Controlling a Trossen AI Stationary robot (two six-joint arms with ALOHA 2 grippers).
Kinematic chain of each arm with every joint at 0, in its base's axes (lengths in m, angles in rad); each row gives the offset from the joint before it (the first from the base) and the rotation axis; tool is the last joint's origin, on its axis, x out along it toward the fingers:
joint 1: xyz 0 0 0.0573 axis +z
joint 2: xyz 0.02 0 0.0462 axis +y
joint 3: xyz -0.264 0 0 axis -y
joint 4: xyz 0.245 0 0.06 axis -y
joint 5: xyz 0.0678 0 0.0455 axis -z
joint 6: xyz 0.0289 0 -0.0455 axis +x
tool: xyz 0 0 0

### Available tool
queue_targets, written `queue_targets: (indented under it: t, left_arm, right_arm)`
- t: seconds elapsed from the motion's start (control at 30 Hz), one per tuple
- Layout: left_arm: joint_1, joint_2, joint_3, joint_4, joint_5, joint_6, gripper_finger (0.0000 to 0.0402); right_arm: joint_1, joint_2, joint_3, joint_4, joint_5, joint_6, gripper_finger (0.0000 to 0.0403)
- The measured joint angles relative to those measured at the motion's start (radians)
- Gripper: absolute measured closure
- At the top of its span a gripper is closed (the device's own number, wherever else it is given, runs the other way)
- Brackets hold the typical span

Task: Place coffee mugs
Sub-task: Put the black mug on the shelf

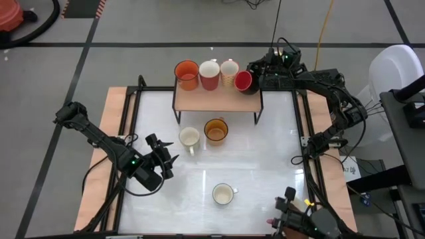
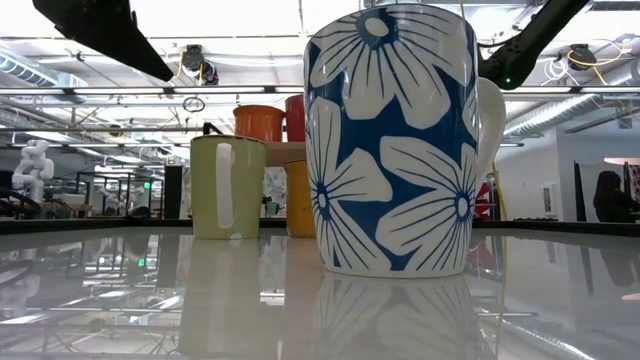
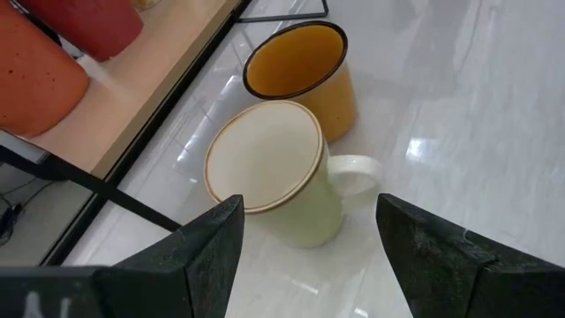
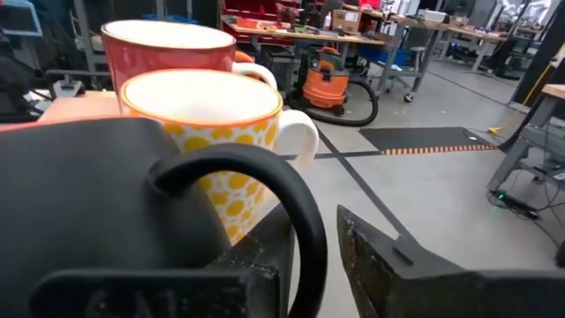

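A wooden shelf (image 1: 219,98) at the table's far side carries an orange mug (image 1: 187,74), a red mug (image 1: 209,74) and a white mug with yellow dots (image 4: 212,132). At the shelf's right end is a dark mug with a red inside (image 1: 244,81), with my right gripper (image 1: 256,78) at it. On the table stand a cream mug (image 3: 265,159), an amber mug (image 3: 300,66) and, nearer, a blue mug with white flowers (image 2: 390,140). My left gripper (image 3: 309,210) is open and hovers just left of the cream mug, touching nothing. My right gripper has the dark mug's handle (image 4: 291,203) between its two fingers, which come level from the table's right side. A thin sliver of light shows between the handle and one finger (image 4: 397,256). The other finger shows through the handle's loop. The mug is tilted beside the dotted mug.
The shelf stands on thin black legs (image 1: 176,114) with open room beneath it. Black rails (image 1: 136,106) frame the white table top. A dark device (image 1: 299,222) sits at the near right edge. The cream and amber mugs stand close together in front of the shelf.
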State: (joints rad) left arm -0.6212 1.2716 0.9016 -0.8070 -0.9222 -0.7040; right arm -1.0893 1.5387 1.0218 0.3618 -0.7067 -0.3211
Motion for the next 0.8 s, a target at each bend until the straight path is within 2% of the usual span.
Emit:
queue_targets:
  t: [0.23, 0.8]
  left_arm:
    - [0.0, 0.0, 0.0, 0.0, 0.0, 0.0, 0.014]
    - [0.0, 0.0, 0.0, -0.001, 0.0, 0.006, 0.014]
  right_arm:
    - [-0.02, 0.0, 0.0, -0.001, 0.004, -0.007, 0.0317]
    - [-0.065, 0.0, 0.0, -0.032, 0.004, 0.009, 0.0257]
